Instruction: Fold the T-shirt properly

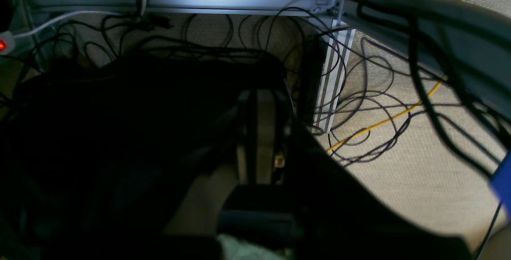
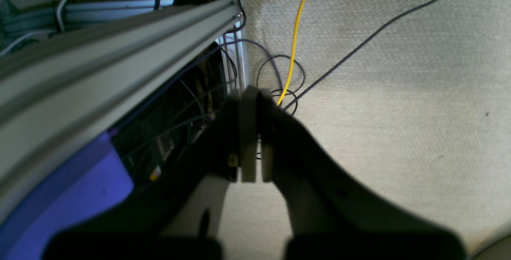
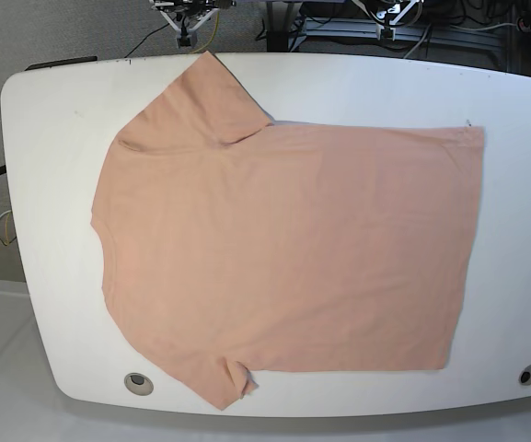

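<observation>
One T-shirt (image 3: 283,249) flat, white table (image 3: 53,120)

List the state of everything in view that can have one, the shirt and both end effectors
T-shirt: spread flat on the white table, unfolded, sleeves out, nothing touching it.
Left end effector: shut, empty, off the table above the floor cables.
Right end effector: shut, empty, above the carpet.

The white table (image 3: 53,138) has rounded corners and a round grommet hole near each of the two bottom corners. The salmon T-shirt (image 3: 283,249) lies flat on it (collar to the left, hem to the right), one sleeve touching the far edge.
</observation>
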